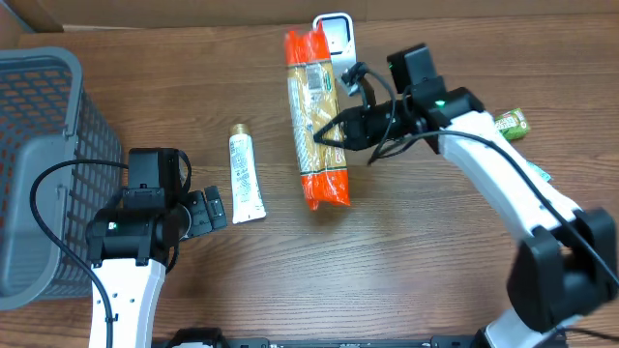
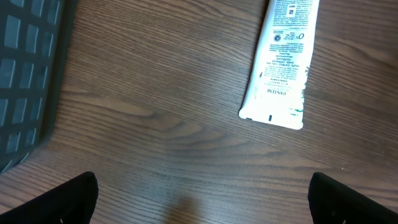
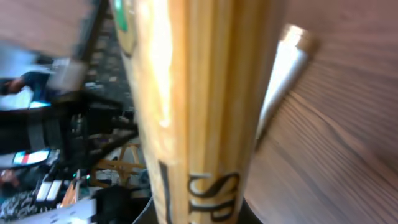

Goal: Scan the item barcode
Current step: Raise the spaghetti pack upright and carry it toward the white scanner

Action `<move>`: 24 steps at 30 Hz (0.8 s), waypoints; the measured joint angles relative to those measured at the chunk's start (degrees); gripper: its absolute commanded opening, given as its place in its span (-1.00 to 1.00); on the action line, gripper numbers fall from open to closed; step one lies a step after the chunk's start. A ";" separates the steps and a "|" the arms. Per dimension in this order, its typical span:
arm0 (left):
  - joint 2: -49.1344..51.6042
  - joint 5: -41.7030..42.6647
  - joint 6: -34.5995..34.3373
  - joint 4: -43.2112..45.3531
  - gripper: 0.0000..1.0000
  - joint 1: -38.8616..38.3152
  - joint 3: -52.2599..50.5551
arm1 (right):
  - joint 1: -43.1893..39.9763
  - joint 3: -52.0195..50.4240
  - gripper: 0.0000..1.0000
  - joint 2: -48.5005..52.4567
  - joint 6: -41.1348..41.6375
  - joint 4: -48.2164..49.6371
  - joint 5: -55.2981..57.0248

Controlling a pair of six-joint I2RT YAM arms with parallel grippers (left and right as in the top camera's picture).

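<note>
2 grippers: right gripper clamped on the spaghetti packet; left gripper, fingers apart, near the tube.

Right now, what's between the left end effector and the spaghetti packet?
A white tube lies between the left end effector and the spaghetti packet, as the overhead view shows.

Place: a lab or workshop bench set up like a shop till (a mock-up, by the look of it).
Shop signs: a grey mesh basket at the left edge. Groceries: a spaghetti pack held in the right gripper, and on the wood-grain table a Pantene tube and a small green packet. A white device stands at the far edge.
Lab signs: robot arms at the table. The right wrist view shows blurred cables, stands and cluttered gear.
</note>
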 measured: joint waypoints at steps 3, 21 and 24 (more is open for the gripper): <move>0.00 0.00 0.00 0.00 0.99 0.00 0.00 | -0.04 0.00 -0.93 -1.62 -0.09 0.26 -3.63; 0.00 0.00 0.00 0.00 0.99 0.00 0.00 | -1.92 0.44 -0.93 -1.55 2.99 3.91 -4.48; 0.00 0.00 0.00 0.00 0.99 0.00 0.00 | -1.90 4.35 -0.94 -1.49 4.39 1.51 2.97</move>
